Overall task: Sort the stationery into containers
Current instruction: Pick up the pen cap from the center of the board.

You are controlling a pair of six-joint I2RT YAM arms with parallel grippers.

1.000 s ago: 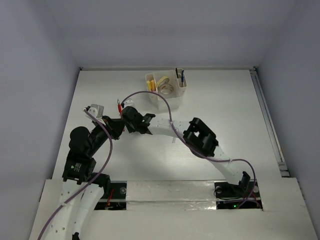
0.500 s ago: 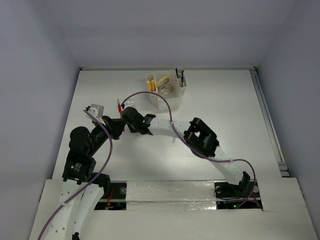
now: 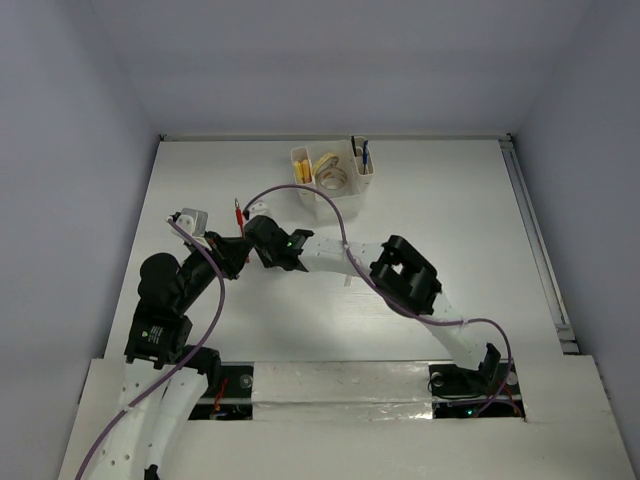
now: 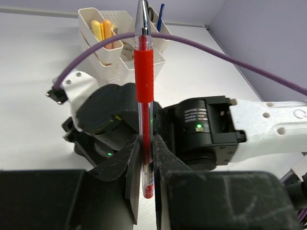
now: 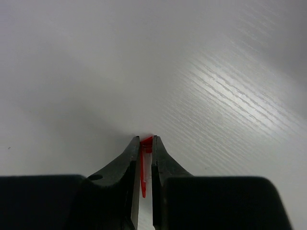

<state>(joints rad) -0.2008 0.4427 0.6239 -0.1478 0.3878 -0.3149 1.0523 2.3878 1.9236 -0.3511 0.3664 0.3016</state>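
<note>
Red pen [image 4: 144, 86] is pinched by the left end effector [image 4: 146, 142] only, above the table [image 3: 450, 220], left of the organizer [image 3: 336, 201] and nearer the arms.

One red pen [image 4: 143, 72], one blue pen [image 4: 160, 10], two stubby sticks [image 4: 98, 29], one white organizer [image 4: 103, 55], two robot arms [image 3: 165, 300]

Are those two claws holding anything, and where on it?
Both tools grip something: the left tool clamps a red pen's clear barrel near the back end; the right tool pinches another small red thing at its fingertips.
</note>
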